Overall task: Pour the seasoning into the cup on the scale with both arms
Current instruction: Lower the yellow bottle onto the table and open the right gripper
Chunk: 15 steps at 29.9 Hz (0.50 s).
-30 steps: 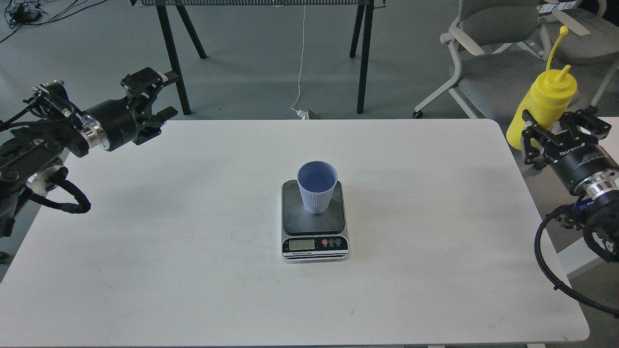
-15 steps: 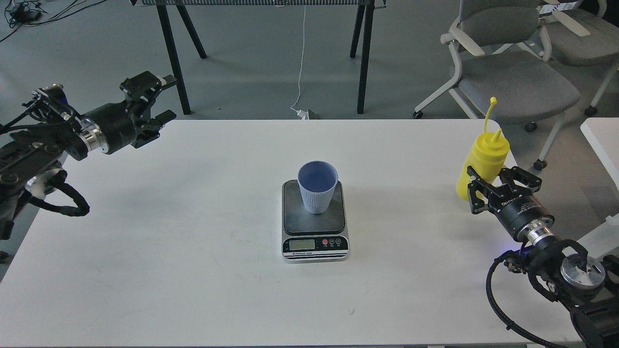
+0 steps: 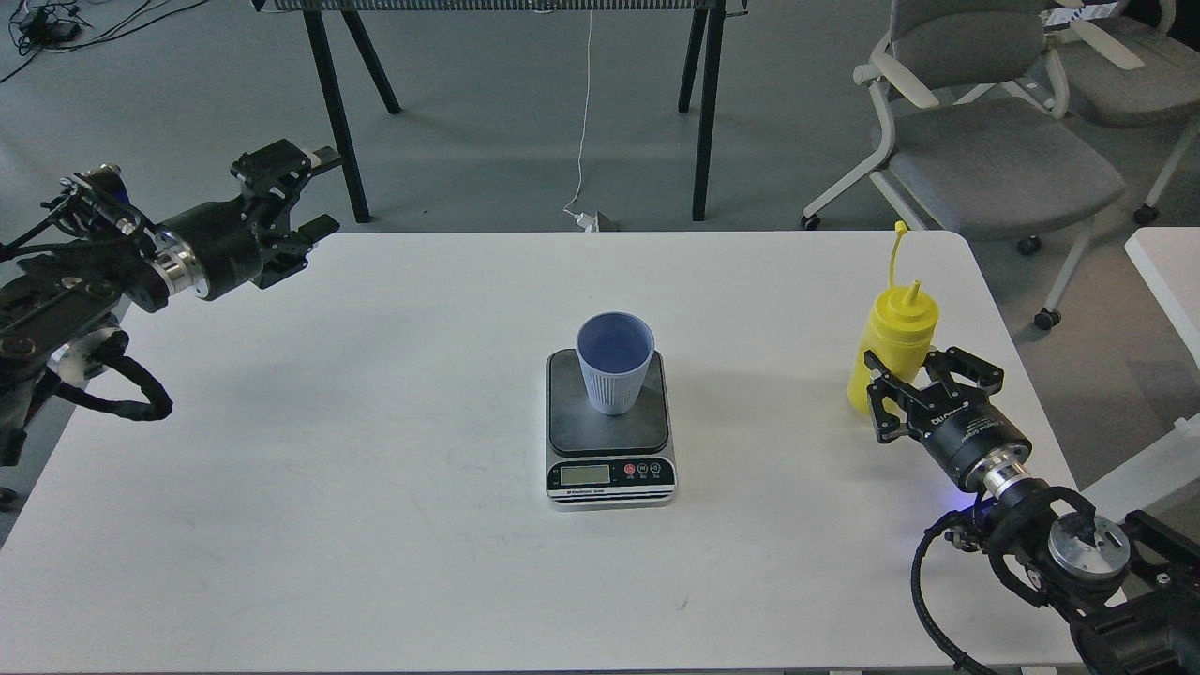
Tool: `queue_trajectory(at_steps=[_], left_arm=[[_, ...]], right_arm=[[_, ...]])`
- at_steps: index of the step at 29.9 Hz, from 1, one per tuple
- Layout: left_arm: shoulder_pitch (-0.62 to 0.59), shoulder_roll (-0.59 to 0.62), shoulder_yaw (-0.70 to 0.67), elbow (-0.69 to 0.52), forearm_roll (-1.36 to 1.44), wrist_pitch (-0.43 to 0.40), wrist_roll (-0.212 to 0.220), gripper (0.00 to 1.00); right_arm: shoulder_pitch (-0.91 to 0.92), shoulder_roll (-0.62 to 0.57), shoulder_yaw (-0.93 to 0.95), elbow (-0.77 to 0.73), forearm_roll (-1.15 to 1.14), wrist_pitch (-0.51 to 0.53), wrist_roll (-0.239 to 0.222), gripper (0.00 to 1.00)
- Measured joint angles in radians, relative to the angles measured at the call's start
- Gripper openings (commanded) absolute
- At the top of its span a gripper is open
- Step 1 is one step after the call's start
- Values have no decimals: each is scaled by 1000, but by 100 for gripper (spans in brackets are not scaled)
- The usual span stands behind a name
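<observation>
The pale blue-grey ribbed cup [image 3: 614,361] stands upright on the dark platform of the silver scale [image 3: 609,441] at the table's middle. The yellow seasoning bottle [image 3: 895,337] is upright near the table's right edge, nozzle up, its thin tethered cap sticking up. My right gripper [image 3: 923,375] is shut on the bottle's lower part, one finger on each side. I cannot tell if the bottle's base touches the table. My left gripper [image 3: 295,197] is open and empty above the table's far left corner, well away from the cup.
The white table [image 3: 375,525] ends just right of the bottle. Grey office chairs [image 3: 984,141] stand behind on the right. A second white table [image 3: 1162,258] is at the far right. Black table legs [image 3: 337,112] and a white cable [image 3: 583,112] are on the floor behind.
My right gripper has carried the bottle down and to the left, from high beyond the table's right edge to low over the table's right side. The left arm has barely moved.
</observation>
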Motion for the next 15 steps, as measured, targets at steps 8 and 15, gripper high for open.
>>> queue_trajectory(at_steps=[8,15], left_arm=[[1,1,0,0,0,0,0,95],[1,2,1,0,0,0,0,95]], right_arm=[[0,5,-5,-6,-6,0,1,14],[1,6,-6,-5,-52,0,11,50]])
